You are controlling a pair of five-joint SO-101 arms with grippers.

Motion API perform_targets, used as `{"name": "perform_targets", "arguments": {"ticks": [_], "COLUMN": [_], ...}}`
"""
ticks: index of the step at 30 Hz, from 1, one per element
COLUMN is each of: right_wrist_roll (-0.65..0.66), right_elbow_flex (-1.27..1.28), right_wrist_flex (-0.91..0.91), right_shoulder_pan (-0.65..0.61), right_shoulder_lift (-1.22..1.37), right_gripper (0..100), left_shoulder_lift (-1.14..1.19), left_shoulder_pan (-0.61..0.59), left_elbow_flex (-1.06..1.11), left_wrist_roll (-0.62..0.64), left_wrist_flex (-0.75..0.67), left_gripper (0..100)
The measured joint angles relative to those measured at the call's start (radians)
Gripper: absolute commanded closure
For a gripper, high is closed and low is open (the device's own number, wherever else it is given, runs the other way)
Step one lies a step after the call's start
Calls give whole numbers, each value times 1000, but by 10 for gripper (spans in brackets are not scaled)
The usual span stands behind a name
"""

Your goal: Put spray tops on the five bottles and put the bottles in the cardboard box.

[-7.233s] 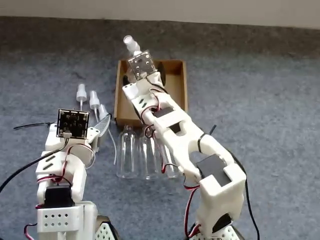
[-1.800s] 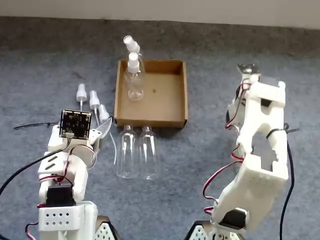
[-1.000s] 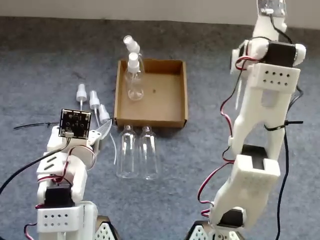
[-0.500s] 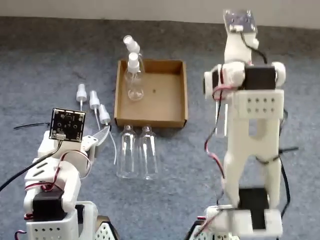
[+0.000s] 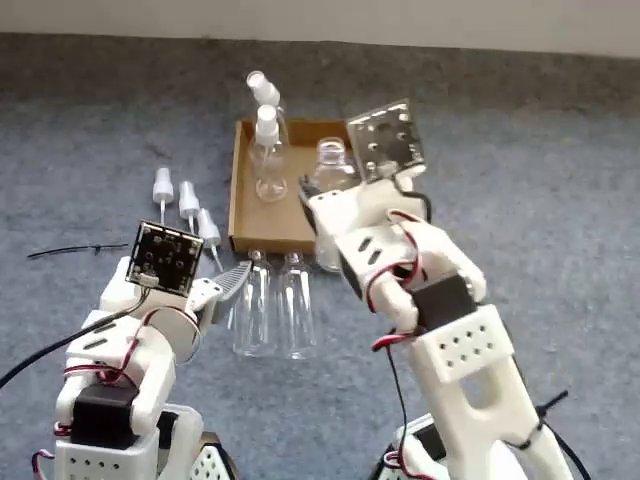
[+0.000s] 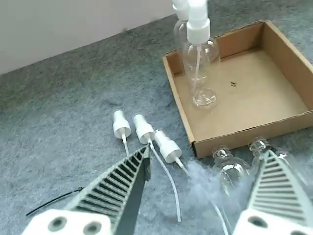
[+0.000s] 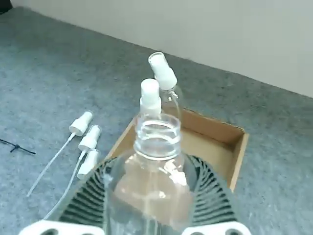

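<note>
In the high view, the right gripper (image 5: 332, 210) is seen clamped on the held bottle (image 5: 330, 162). The bottle is uncapped, its neck is turned upward, and it is pictured over the right part of the cardboard box (image 5: 237, 200). It is held clear of the box floor. A front capped bottle (image 5: 268, 150) is stood inside the box at its far left corner, with a rear capped bottle (image 5: 260, 88) just behind it. Two open bottles (image 5: 253, 305) are placed side by side on the carpet (image 5: 520, 200), with their necks next to the box's near wall. The left gripper (image 5: 240, 276) is poised near those necks. Three spray tops (image 5: 188, 196) are laid in a row left of the box, and a cable tie (image 5: 70, 250) is found further left.

In the left wrist view, the left gripper (image 6: 205, 159) is shown with its fingers (image 6: 122, 188) spread wide and nothing between them. Beyond them the spray tops (image 6: 143, 133), the open bottles (image 6: 227, 171), the cardboard box (image 6: 244, 139) and the front capped bottle (image 6: 200, 63) are seen.

In the right wrist view, the held bottle (image 7: 154, 176) is gripped upright between both fingers (image 7: 85, 205) of the right gripper (image 7: 154, 205). Past its open neck the front capped bottle (image 7: 150, 98) is seen, and the rear capped bottle (image 7: 164, 73) is shown with its cap tilted. The cardboard box (image 7: 234, 147), the spray tops (image 7: 89, 138) and the cable tie (image 7: 14, 147) are also seen.
</note>
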Motion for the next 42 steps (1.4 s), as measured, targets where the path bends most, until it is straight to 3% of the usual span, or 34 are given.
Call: {"name": "perform_targets", "arguments": {"ticks": [8,12,20,24,30,38,42], "right_wrist_roll": [0,0,-6,-6,-6,-6,0], "right_elbow_flex": [-149,-155,-155,-157,-192,-192,-190], "right_wrist_flex": [-14,-14,-11,104,288,327,328], "right_shoulder_pan": [-110,-189,-264,-287,-288,-287,-212], "right_shoulder_lift": [233,239,176,104,-11,-66,-29], "right_gripper": [995,995,995,995,995,995,995], "left_shoulder_lift": [-264,-247,-250,-250,-239,-239,-239], "left_shoulder_pan": [0,-3,81,95,51,35,35], "left_elbow_flex": [0,41,48,75,149,149,149], "left_wrist_roll": [0,23,55,55,57,55,55], "left_wrist_flex": [2,2,2,-14,-94,-101,-101], "left_gripper": [676,614,614,614,615,639,639]}}
